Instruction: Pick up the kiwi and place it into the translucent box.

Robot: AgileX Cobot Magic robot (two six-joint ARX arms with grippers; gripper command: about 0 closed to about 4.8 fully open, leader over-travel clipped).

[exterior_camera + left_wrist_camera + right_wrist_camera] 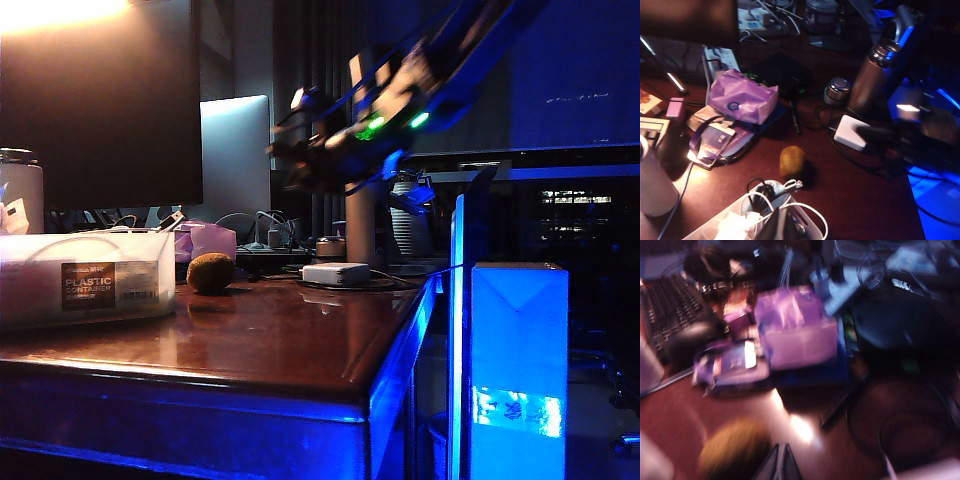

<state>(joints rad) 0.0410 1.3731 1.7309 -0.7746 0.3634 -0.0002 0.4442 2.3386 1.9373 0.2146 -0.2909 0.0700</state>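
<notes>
Your right gripper was pinched shut and empty, its fingertips well above the table near the kiwi, which sat at about nine o'clock from them in the right wrist view. In the exterior view that arm was a blur above the table, so you were probably moving fast. The kiwi lay on the wood just beside the box, at its three o'clock, not yet picked up. With the jaws shut, I judged the main risk was knocking the round fruit: a closed tip arriving at speed could roll it off toward the cables or against the box wall. You would have needed to open before coming down. Your left gripper's closed fingertips showed at the bottom of the left wrist view; its camera looked down on the kiwi and the cluttered box.
</notes>
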